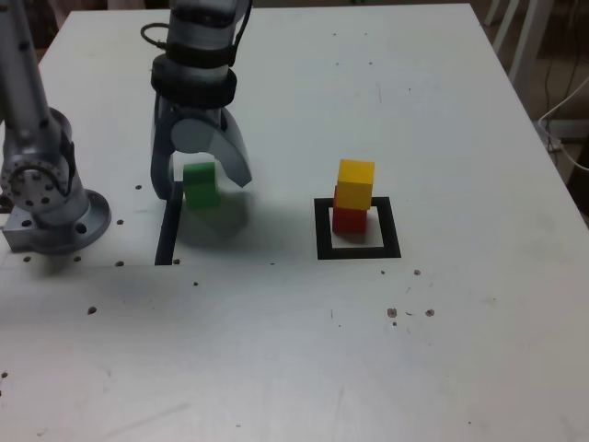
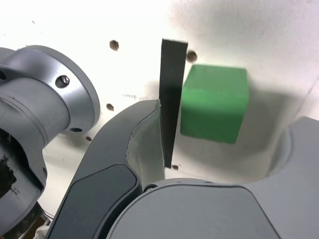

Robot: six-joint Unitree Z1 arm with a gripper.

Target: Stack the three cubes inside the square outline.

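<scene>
Pincer (image 1: 202,180) hangs over the white worktop (image 1: 442,110) w/ jaws spread wide, pointing down, nothing gripped. Green cube (image 1: 200,184) sits on the worktop right between the two jaws; in the wrist view the green cube (image 2: 215,102) has clear gaps on both sides, so no jaw touches it. Straight black line (image 1: 167,226) runs just beside the cube, on the exterior view's left; wrist view shows the same line (image 2: 172,99) between the cube and one jaw, its near end dipping behind that jaw's edge.

Yellow cube (image 1: 355,181) is stacked on the red cube (image 1: 349,218), slightly offset. Red one stands inside the square outline (image 1: 358,250), toward its far edge. That stack is well apart from the pincer, on the exterior view's right. Arm base (image 1: 51,207) sits at the exterior view's left edge.
</scene>
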